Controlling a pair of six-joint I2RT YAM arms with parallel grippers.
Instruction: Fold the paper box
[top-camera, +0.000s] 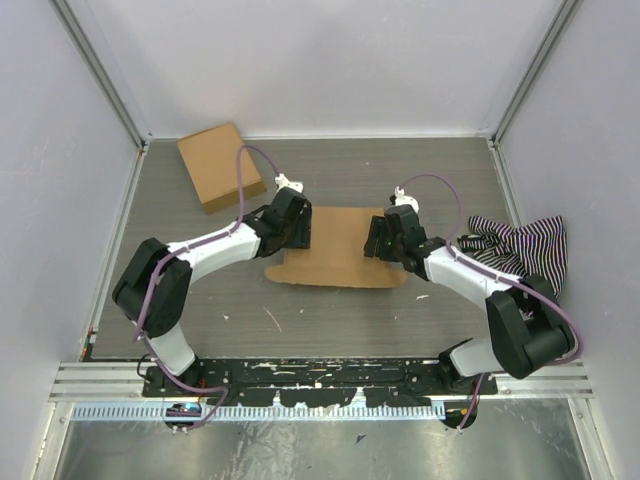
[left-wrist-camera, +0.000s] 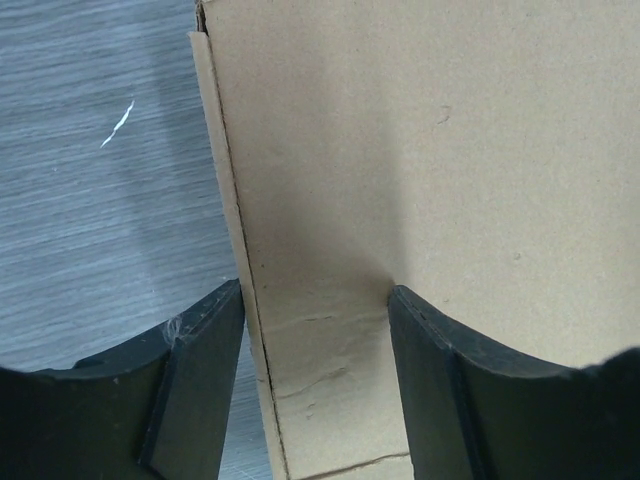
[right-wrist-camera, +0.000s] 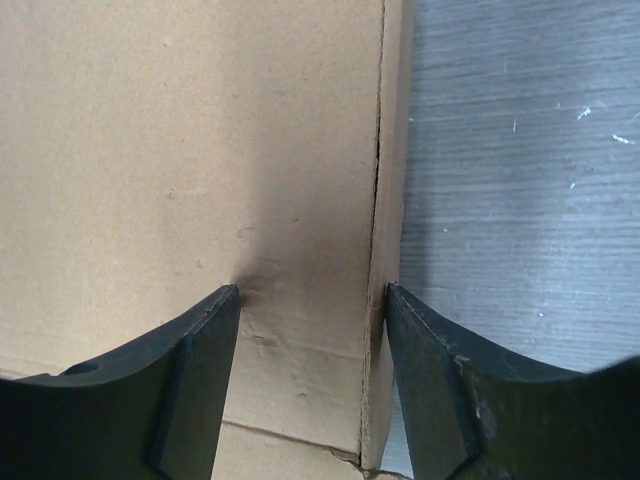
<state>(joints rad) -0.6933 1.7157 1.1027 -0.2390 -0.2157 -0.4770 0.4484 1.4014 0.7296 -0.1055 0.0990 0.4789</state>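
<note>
The paper box (top-camera: 340, 250) stands folded up on the grey table with its brown cardboard lid down, its front flap spreading toward me. My left gripper (top-camera: 303, 232) is at its left edge and my right gripper (top-camera: 376, 240) at its right edge. In the left wrist view the left gripper (left-wrist-camera: 315, 292) is open: one finger stands on the table side, the other on the cardboard (left-wrist-camera: 420, 150), straddling the folded edge strip. In the right wrist view the right gripper (right-wrist-camera: 310, 291) is open in the same way across the right edge of the cardboard (right-wrist-camera: 180, 150).
A smaller ready-made brown box (top-camera: 220, 165) sits at the back left. A black-and-white striped cloth (top-camera: 520, 250) lies at the right, beside the right arm. White walls with metal frame posts enclose the table on three sides.
</note>
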